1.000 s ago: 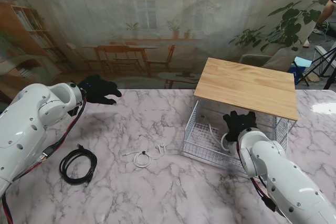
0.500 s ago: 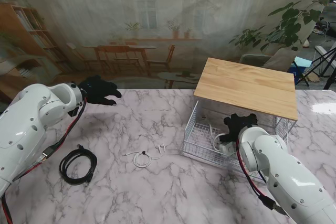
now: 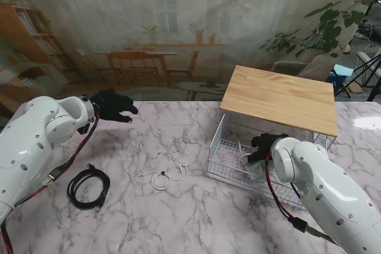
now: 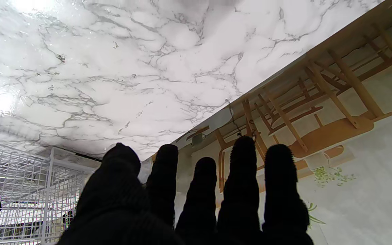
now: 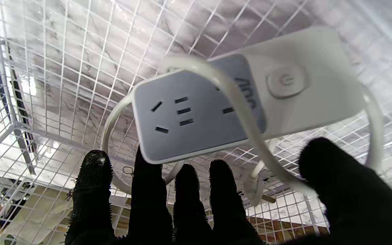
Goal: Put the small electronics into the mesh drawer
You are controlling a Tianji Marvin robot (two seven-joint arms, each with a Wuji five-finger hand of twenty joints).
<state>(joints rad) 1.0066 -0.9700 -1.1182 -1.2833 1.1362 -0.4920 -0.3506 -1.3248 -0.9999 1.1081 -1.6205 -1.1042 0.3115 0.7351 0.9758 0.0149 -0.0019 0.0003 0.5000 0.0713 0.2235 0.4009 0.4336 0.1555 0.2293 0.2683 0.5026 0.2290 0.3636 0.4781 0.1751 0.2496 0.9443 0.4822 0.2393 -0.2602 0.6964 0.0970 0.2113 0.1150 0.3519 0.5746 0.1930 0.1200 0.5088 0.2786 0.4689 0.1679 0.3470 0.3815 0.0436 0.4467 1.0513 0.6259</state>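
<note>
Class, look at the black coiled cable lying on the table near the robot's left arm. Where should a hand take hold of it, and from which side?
Grip the black cable across its bundled strands, on the loop's far-left arc, coming straight down with the left hand. It lies flat on the marble table as an open loop, so fingers could probably straddle the strands there. The loose plug ends look less secure to pinch.

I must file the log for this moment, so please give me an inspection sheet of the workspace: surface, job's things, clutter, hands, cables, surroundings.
Surface: marble table.
Job's things: white power strip lies in the mesh drawer; white earphones and black cable lie on the table outside it.
Clutter: nothing seen.
Hands: left hand open, raised at the far left; right hand open inside the drawer, beside the strip.
Cables: the strip's white cord loops over it.
Surroundings: wooden board tops the drawer frame; printed café backdrop.
</note>
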